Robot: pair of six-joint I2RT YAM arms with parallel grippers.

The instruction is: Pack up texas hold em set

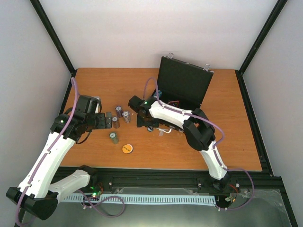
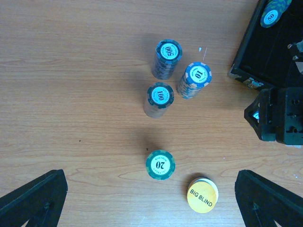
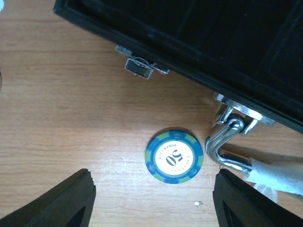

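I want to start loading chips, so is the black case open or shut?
Open. The black case has its lid raised, inner face showing in the top view, silver clasps sticking up at its top edge.

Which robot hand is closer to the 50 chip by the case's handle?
Right. The right hand hangs just over the 50 chip; the left hand is off to its left, beyond the chip stacks.

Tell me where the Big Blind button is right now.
In the top view the orange Big Blind button lies on the table, left of centre toward the near edge, just right of the 20 chip stack.
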